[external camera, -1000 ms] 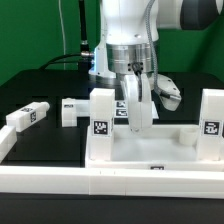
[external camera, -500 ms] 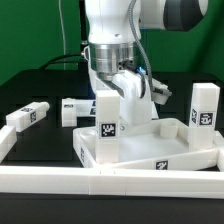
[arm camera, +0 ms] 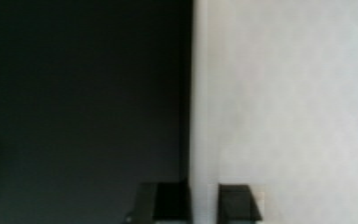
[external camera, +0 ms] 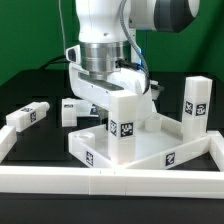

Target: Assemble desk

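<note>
Only black-and-white tags, with no readable writing, were seen on the desk panel (external camera: 150, 152), on the two upright legs (external camera: 124, 118) and on the two loose legs (external camera: 28, 116) at the exterior view's left. The panel was laid rim upward on the black table (external camera: 40, 90), just behind the white rail (external camera: 110, 182), with its long axis running askew from the exterior view's left to its right. Its thin edge was clamped between the closed fingers of the gripper (arm camera: 204, 203).
</note>
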Tool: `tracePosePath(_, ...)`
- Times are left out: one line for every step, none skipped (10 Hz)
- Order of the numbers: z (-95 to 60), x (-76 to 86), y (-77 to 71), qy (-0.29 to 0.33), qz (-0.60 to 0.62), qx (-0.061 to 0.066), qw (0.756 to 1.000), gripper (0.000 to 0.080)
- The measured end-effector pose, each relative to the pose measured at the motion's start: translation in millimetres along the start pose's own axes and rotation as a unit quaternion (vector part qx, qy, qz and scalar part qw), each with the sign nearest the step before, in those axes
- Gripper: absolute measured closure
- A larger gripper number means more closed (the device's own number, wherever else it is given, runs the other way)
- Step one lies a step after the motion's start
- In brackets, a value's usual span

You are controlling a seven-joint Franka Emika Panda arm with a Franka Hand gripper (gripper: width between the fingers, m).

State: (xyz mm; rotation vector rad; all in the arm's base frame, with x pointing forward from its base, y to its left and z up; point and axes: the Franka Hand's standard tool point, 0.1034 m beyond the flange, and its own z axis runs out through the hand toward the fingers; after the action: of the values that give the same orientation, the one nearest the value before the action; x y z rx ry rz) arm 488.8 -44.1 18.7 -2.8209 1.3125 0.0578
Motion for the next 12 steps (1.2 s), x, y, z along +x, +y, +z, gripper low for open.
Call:
tracePosePath(-0.2,1.5,1.3,0.001,-0.035,0.000,0.999,0.0739)
tracePosePath(-0.1,1.4,1.5,0.001,-0.065,0.000,0.998,0.0739)
tracePosePath(-0.1,1.5,1.6,0.001,-0.099,0.000,0.995,0.0739)
tracePosePath(-0.1,1.5,1.6,0.001,-0.117,0.000,0.993,0.0739)
tracePosePath(-0.7,1.4,-0.7,0.003,-0.173,-0.005,0.985,0.0739)
tracePosePath(-1.1,-0.2,-6.7,0.005,-0.228,-0.011,0.974,0.0739)
tracePosePath(-0.9,-1.2,-13.7,0.007,-0.288,-0.017,0.957,0.0739)
tracePosePath(-0.8,-2.0,-17.7,0.007,-0.339,-0.021,0.941,0.0739)
tracePosePath(-0.2,-0.5,-13.9,0.006,-0.365,-0.023,0.931,0.0739)
tracePosePath(-0.2,0.6,-12.8,0.005,-0.393,-0.025,0.919,0.0739)
tracePosePath(-0.2,1.3,-11.8,0.004,-0.428,-0.028,0.903,0.0739)
tracePosePath(-0.2,1.8,-11.3,0.003,-0.450,-0.028,0.893,0.0739)
